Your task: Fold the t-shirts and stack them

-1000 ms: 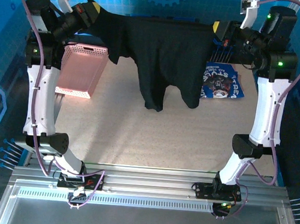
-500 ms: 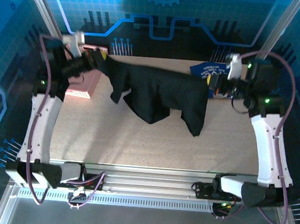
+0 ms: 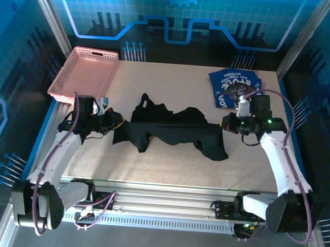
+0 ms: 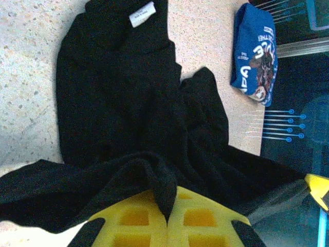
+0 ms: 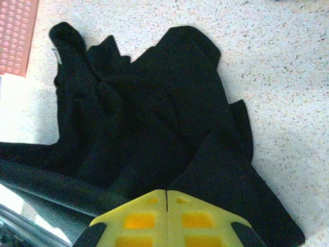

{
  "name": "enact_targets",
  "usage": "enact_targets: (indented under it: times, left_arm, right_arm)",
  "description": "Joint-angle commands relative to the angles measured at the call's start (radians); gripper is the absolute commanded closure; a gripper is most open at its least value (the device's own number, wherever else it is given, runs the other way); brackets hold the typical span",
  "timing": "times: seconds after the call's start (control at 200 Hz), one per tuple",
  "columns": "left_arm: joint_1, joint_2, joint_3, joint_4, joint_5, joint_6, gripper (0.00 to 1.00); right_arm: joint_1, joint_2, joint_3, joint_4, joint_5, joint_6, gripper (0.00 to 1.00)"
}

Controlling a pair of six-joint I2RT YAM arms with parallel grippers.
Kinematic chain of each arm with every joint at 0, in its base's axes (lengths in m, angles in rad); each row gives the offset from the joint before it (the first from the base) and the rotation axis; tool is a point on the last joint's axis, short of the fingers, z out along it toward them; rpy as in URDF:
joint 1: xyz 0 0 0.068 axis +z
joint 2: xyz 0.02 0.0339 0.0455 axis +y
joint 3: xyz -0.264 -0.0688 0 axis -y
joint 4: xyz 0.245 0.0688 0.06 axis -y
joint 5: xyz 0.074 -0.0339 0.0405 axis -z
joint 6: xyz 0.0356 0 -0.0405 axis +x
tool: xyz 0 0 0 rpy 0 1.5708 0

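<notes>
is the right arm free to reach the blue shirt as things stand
Probably not yet: the right hand is shut on the black shirt. The blue shirt lies just beyond it with only bare table between, so once it lets go the way looks free.

Items before you:
- Left gripper (image 4: 167, 213): yellow fingers pressed together, pinching a fold of cloth.
- Black t-shirt (image 4: 123, 103): crumpled on the speckled table (image 4: 25, 62), white neck label (image 4: 141, 13) at the far end.
- Blue t-shirt (image 4: 254, 51): folded, printed graphic showing, lying apart at the upper right.
</notes>
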Motion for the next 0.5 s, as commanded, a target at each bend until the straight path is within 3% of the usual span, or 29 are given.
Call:
enact_targets:
  times: [0.0, 0.285, 0.375, 0.495]
  left_arm:
    - [0.029, 0.097, 0.113, 0.07, -0.189, 0.004, 1.0]
    - [0.035, 0.315, 0.608, -0.065, -0.286, 0.212, 1.0]
    - [0.033, 0.289, 0.589, -0.05, -0.284, 0.203, 1.0]
    - [0.01, 0.19, 0.376, 0.004, -0.29, 0.153, 1.0]
  right_arm:
    - [-0.052, 0.104, 0.12, 0.073, 0.148, 0.02, 1.0]
    - [-0.014, 0.36, 0.577, 0.015, 0.186, -0.04, 1.0]
    - [-0.007, 0.347, 0.559, 0.031, 0.205, -0.045, 1.0]
    - [0.0, 0.273, 0.375, 0.068, 0.228, -0.023, 1.0]
